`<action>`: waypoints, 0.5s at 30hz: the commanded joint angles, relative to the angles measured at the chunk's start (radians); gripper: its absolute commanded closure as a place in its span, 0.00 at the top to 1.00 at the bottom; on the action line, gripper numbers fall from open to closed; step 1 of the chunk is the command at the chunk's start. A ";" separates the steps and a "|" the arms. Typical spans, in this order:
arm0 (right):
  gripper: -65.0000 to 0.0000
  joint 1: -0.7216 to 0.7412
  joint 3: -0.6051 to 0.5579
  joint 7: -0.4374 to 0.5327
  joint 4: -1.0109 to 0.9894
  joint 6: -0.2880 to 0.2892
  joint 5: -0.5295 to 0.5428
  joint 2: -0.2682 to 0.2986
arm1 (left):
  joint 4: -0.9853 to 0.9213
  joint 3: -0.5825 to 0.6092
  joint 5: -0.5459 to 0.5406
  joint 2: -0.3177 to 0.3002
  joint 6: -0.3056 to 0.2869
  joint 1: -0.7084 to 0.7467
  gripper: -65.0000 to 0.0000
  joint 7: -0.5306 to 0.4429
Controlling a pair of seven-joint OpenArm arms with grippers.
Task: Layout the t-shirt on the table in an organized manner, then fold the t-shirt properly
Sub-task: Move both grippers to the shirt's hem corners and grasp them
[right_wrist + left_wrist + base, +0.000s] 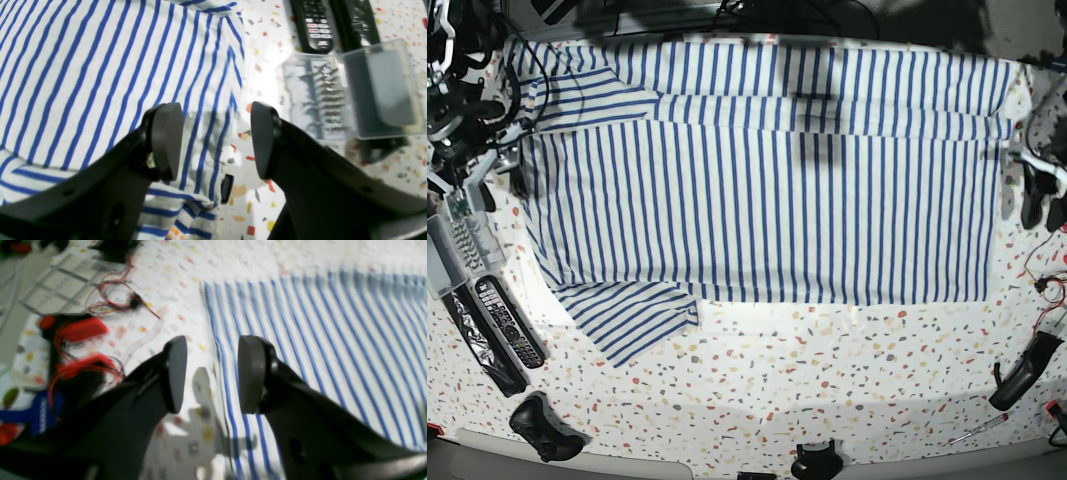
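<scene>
The t-shirt [767, 200], white with blue stripes, lies spread flat on the speckled table [827, 380]. Its far strip is folded over and one sleeve [627, 315] sticks out at the near left. My left gripper [211, 373] is open and empty, its jaws straddling the shirt's straight edge [217, 340] well above the table; in the base view it is at the right [1042, 208]. My right gripper [217, 140] is open and empty, straddling the shirt's edge [213, 133] at the base view's left [504, 190]. A small dark label [227, 188] shows at that edge.
Remote controls [313, 26] and a clear plastic box [380, 90] lie just beside the right gripper. Red wires [110, 296] and red-and-black tools [76, 330] lie beside the left gripper. A game controller [542, 425] and a black object [1022, 375] sit near the front edge.
</scene>
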 commanded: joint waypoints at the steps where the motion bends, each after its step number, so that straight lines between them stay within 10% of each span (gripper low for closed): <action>1: 0.49 0.016 -0.003 0.008 -0.003 0.001 0.008 0.016 | -0.027 0.013 -0.017 -0.019 -0.003 -0.053 0.36 -0.008; 15: 0.49 0.089 -0.066 -0.064 -0.048 0.000 0.007 0.016 | -0.768 0.317 0.114 -0.016 -0.011 -0.662 0.41 0.011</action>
